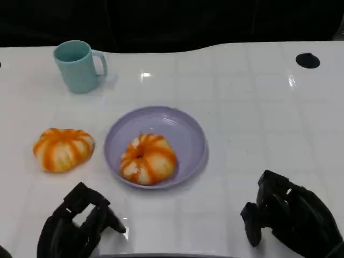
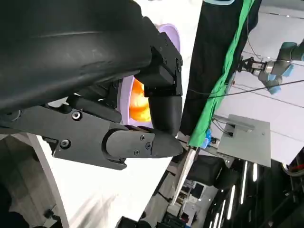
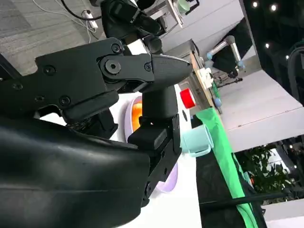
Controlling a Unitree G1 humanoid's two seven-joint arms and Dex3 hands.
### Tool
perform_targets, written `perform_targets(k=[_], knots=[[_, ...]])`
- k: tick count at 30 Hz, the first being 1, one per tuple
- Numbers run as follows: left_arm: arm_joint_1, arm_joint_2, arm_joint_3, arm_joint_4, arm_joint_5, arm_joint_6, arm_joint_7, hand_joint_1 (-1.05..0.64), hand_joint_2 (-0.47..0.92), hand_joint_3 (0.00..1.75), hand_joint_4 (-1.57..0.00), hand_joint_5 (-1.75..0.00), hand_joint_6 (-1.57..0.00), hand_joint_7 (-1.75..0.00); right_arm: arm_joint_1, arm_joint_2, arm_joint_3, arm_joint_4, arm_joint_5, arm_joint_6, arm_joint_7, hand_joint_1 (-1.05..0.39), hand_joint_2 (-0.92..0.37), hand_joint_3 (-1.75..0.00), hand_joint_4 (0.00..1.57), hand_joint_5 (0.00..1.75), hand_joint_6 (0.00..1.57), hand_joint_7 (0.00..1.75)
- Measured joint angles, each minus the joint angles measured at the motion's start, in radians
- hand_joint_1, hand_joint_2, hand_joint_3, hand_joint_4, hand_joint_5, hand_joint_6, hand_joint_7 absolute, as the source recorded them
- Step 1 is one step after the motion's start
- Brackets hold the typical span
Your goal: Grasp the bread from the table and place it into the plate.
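Two orange-striped loaves are seen on the white worktop, and the lilac plate is taken as the landmark. One bread is already lying inside the plate, toward its near rim. The other bread is resting on the worktop just beside the plate, on the robot's left of it, apart from the rim; this is judged to be the one that remains to be moved. Its shape is roundish, slightly wider across than deep, so no strong long axis is offered to a grasp. The left hand is held low at the near edge, nearer the robot than the plate and to its left, with nothing in it and its fingers closed. The right hand is placed on the far side of the plate from that loaf, likewise holding nothing, its fingers closed. The loose loaf lies almost straight ahead of the left hand, so that hand is judged the nearer and better placed. A teal mug stands beyond the plate, to its left.
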Motion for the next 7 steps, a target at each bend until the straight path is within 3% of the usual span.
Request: perform_targets(k=[7], knots=[[-0.002, 0.003, 0.004, 0.008, 0.000, 0.000, 0.000, -0.52, 0.92, 0.26, -0.60, -1.75, -0.50, -1.51, -0.007, 0.007, -0.004, 0.031, 0.000, -0.003, 0.005, -0.51, -0.92, -0.41, 0.92, 1.75, 0.71, 1.75]])
